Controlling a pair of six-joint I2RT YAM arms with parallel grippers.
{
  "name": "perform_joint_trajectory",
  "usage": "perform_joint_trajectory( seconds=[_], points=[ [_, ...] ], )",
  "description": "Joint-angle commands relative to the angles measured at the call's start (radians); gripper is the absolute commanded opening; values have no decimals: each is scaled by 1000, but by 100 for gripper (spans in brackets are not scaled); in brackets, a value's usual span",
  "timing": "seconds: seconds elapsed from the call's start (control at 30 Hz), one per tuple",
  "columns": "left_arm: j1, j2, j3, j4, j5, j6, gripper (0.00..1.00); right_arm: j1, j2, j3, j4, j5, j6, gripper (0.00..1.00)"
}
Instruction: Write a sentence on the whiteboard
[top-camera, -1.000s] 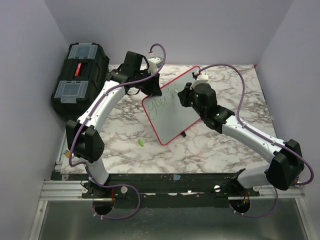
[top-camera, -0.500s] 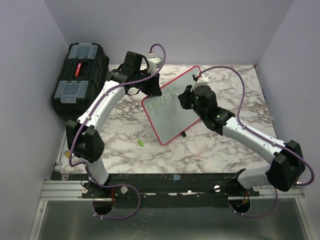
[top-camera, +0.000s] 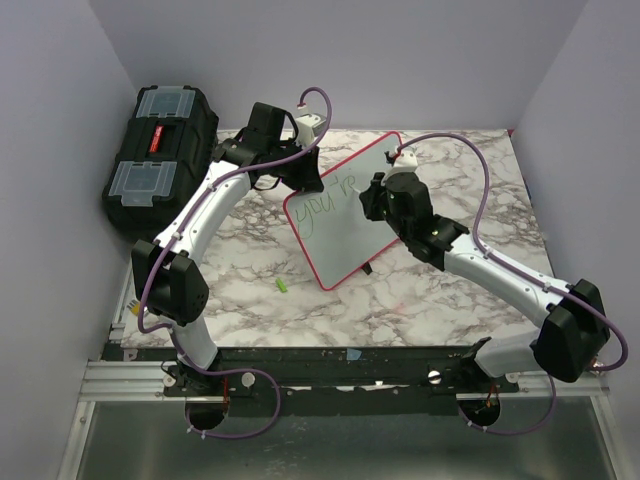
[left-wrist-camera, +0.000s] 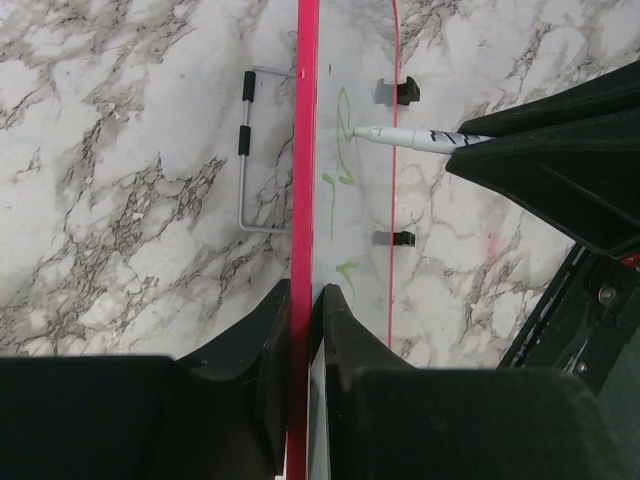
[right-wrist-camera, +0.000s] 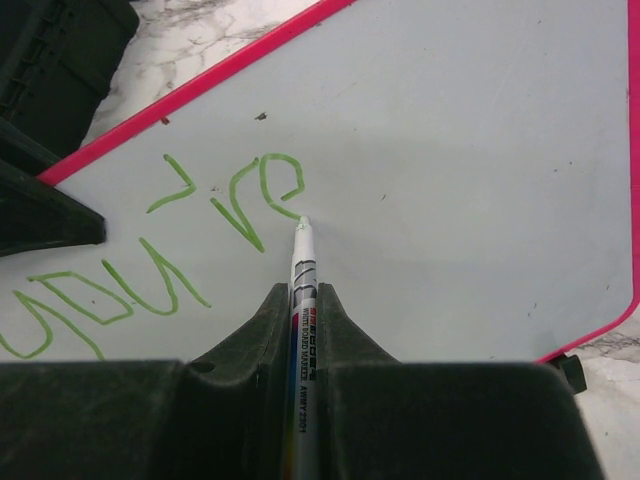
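The whiteboard (top-camera: 350, 225), white with a red-pink frame, stands tilted on the marble table. My left gripper (top-camera: 305, 178) is shut on its upper left edge; in the left wrist view the pink frame (left-wrist-camera: 305, 150) is pinched between the jaws of the left gripper (left-wrist-camera: 303, 296). My right gripper (right-wrist-camera: 303, 292) is shut on a white marker (right-wrist-camera: 303, 255), whose tip touches the board (right-wrist-camera: 480, 150). The sentence (right-wrist-camera: 150, 250) is green lettering that reads roughly "you're", and the tip rests at the end of its last stroke. The same lettering (top-camera: 328, 197) shows from above, beside the right gripper (top-camera: 372, 196).
A black toolbox (top-camera: 160, 145) with clear lid compartments sits at the far left against the wall. A small green cap (top-camera: 282, 287) lies on the table below the board. A wire stand (left-wrist-camera: 248, 150) props the board from behind. Purple walls close in on three sides.
The right gripper has edged slightly down the board with the marker. The left arm has not moved.
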Motion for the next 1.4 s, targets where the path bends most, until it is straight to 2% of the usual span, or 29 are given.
perform_joint_trajectory(
  seconds=[0.0,0.53,0.87,1.37],
  points=[
    [-18,-15,46,16,10,39,0,1,46,-19,-62,35,5,1],
    [-18,-4,60,10,14,41,0,1,52,106,-49,216,-46,1],
    [-18,3,49,17,11,39,0,1,-142,23,86,118,-93,1],
    [-19,-30,-17,44,-11,25,0,1,-202,-99,33,47,-29,1]
  ],
)
